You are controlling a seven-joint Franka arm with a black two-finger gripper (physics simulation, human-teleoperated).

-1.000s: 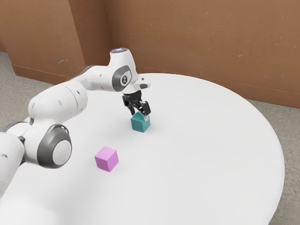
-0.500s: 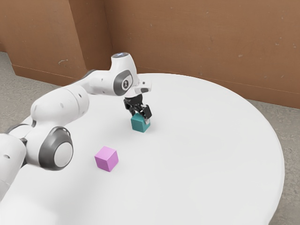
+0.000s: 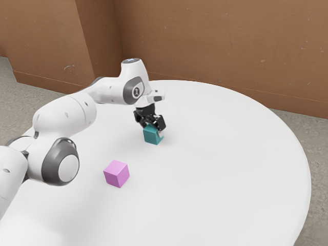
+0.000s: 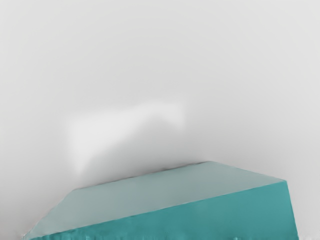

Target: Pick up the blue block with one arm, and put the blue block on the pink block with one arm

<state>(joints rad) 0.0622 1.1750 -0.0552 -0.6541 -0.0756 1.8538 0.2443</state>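
- Room: brown panel walls behind and a grey speckled floor, both in the ext view.
- Table: round, plain white top. The ext view shows its curved rim at the right. In the wrist view it's a flat white field with one paler blurred patch beyond the block.
- My arm: white links w/ grey joint caps. It enters from the ext view's left and reaches right, w/ the wrist bent down over the table's middle.
- Pink block: sits flat on the table, toward the ext view's lower left of my hand. It's well apart from the blue block, w/ nothing on it.
- Blue block: reads more teal than blue. It's on the table directly under my hand.
- Ext view gives the block's front and side faces below the black hand.
- Wrist view gives the block close up at the lower edge: a pale top face, a darker side face and one sharp corner. White table lies past it.
- Gripper: black, down low on the blue block's top and covering its upper edge in the ext view.
- Grip state: can't tell from these views whether I'm clamped on the block or loose around it.
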